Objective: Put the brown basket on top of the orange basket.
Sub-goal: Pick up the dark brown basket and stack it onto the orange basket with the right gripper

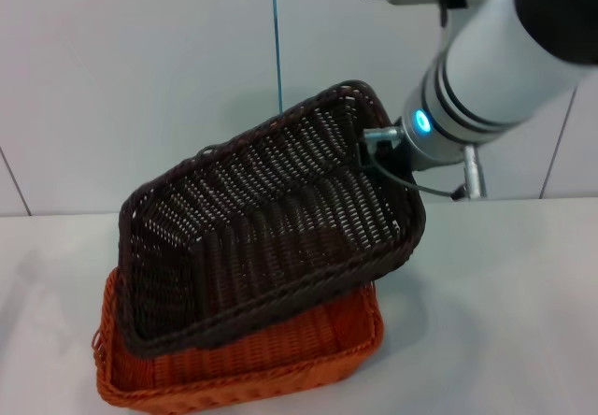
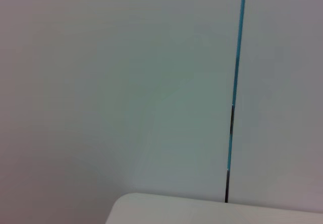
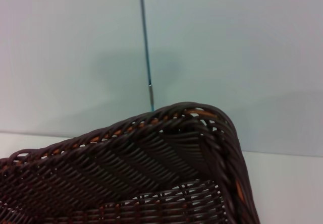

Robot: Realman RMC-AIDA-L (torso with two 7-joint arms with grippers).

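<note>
The orange basket (image 1: pixel 280 359) is sitting on the white desk (image 1: pixel 505 303) at the near edge of the head view, with the brown basket (image 1: pixel 271 237) held tilted in the air above it, low end over the orange rim at the robot's left and far right corner lifted high. The right gripper (image 1: pixel 369 149) is reaching down from the upper right, arm angled steeply, fingers clamping that raised rim. The left gripper is appearing nowhere.
</note>
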